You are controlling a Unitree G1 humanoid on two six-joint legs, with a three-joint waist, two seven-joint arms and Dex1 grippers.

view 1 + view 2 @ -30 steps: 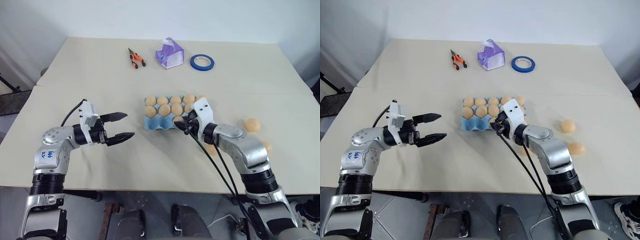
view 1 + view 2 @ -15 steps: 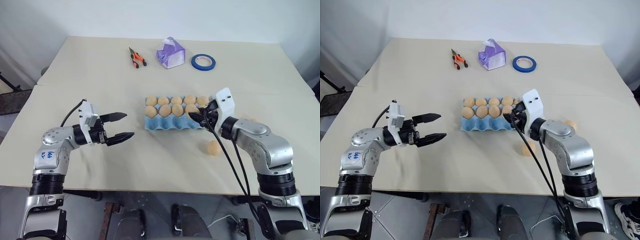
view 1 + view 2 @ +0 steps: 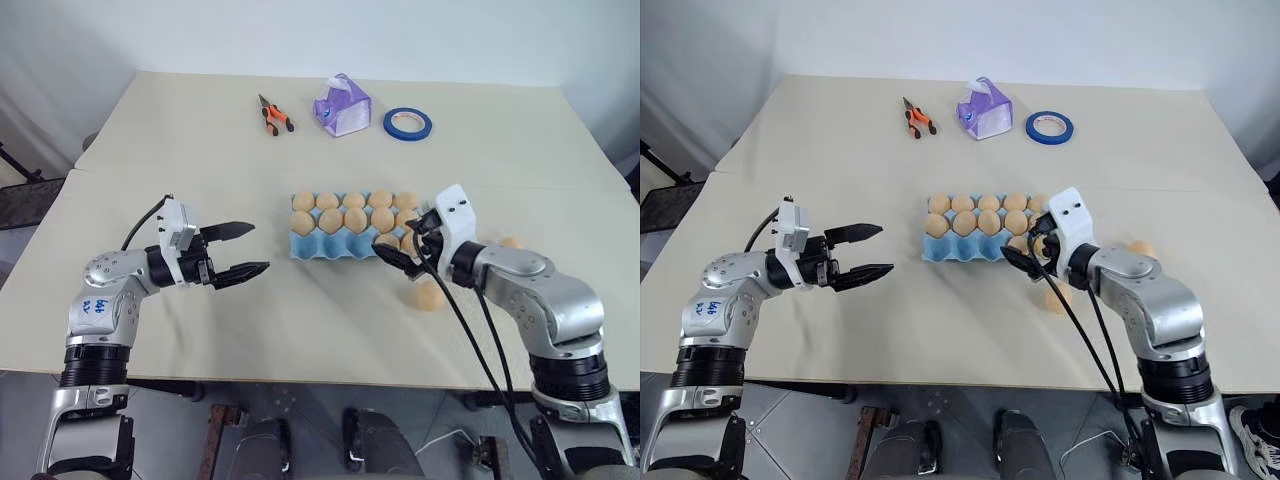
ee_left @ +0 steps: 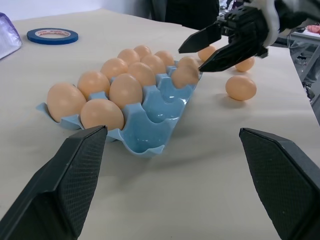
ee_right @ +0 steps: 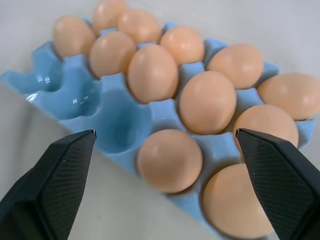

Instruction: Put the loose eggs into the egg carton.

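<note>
right hand: I see my fingers spread wide, nothing between them, hovering just over the near right end of the egg carton.
left hand: fingers apart, holding nothing, over bare surface well to the left of the carton, pointing toward it.
egg carton: light blue moulded tray, no lid, mid-surface between my two hands, long side facing me.
carton fill: far row full as far as I can see; near row has eggs at the right end and bare blue cups at the left end. In the right wrist view I count twelve eggs seated, empty cups beside them.
loose eggs: one on the surface just in front of the carton's right end, under my right forearm; another partly hidden behind the right arm, further right. Left wrist view shows a third behind the right hand, can't place it exactly.
surface: pale beige, seam running across behind the carton.
far side: orange-handled pliers, purple tissue pack, blue tape roll in a row, well apart from the carton.
</note>
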